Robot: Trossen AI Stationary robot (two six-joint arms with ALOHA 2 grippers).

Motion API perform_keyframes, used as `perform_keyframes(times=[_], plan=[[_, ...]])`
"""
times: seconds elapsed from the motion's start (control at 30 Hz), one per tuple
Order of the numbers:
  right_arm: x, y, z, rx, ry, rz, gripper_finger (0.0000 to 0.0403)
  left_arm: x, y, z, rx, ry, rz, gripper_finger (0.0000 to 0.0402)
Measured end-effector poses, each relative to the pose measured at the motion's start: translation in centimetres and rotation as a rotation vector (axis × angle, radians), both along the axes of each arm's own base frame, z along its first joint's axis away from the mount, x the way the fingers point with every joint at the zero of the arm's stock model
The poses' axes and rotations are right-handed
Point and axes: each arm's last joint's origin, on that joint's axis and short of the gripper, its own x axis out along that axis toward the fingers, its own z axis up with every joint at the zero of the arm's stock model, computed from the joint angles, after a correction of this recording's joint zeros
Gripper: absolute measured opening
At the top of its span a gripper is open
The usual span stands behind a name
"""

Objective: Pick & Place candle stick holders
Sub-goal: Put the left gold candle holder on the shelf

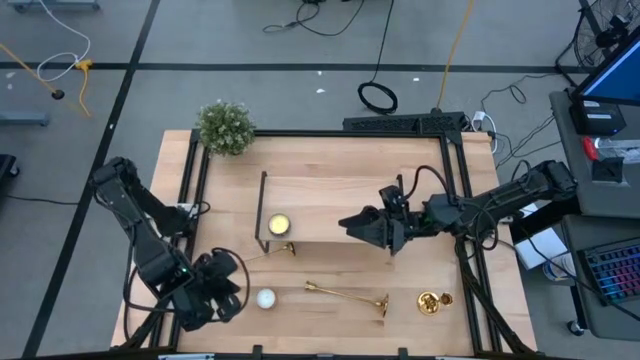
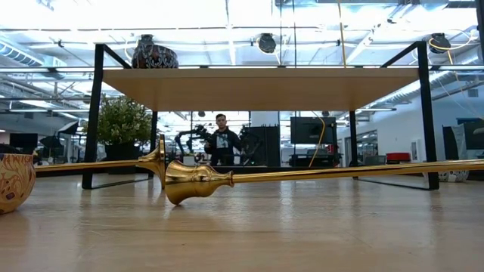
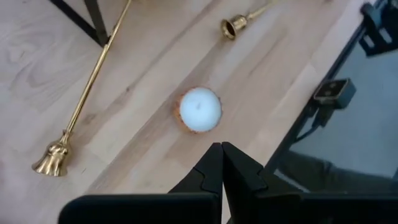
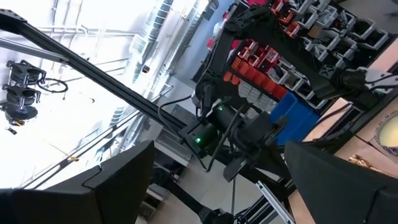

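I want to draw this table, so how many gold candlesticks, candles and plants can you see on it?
Gold candlesticks: 3, two of them lying down
Candles: 2
Plant: 1
Total: 6

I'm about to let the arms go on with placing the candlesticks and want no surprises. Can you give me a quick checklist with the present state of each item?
1. right gripper open, nothing between its fingers: ok.
2. left gripper shut and empty, beside the white tealight: ok.
3. Candlestick lying flat on the table's front part, free of both arms: ok.
4. Second candlestick lying flat by the shelf leg: ok.
5. Third candlestick upright and stable: cannot tell.
6. Yellow tealight on the shelf top, clear of the right gripper: ok.
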Motion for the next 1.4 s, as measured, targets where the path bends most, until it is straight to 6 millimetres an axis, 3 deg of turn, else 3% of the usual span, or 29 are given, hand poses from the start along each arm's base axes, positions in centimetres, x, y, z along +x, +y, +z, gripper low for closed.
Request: perform_keyframes(times=[0.37, 0.6, 0.8, 1.13, 1.4], plan=[[0.2, 0.1, 0.5, -0.106, 0.035, -0.016, 0.0336, 0.1, 0.3, -0.1, 0.01, -0.019, 0.077, 0.0009], [0.0, 0.8, 3.4, -0.27, 0.148, 0.024, 0.0291, 0.1, 0.3, -0.1, 0.014, -0.019, 0.071, 0.0013], [-0.4, 1.5, 4.1, -0.304, 0.179, 0.055, 0.0262, 0.1, 0.3, -0.1, 0.014, -0.019, 0.071, 0.0004], [-1.3, 3.2, 1.7, -0.264, 0.399, 0.247, 0.0231, 0.1, 0.3, -0.1, 0.013, -0.023, 0.08, 0.0005], [-1.9, 4.2, 1.1, -0.251, 0.464, 0.307, 0.022, 0.1, 0.4, -0.1, 0.02, -0.032, 0.083, 0.0015]])
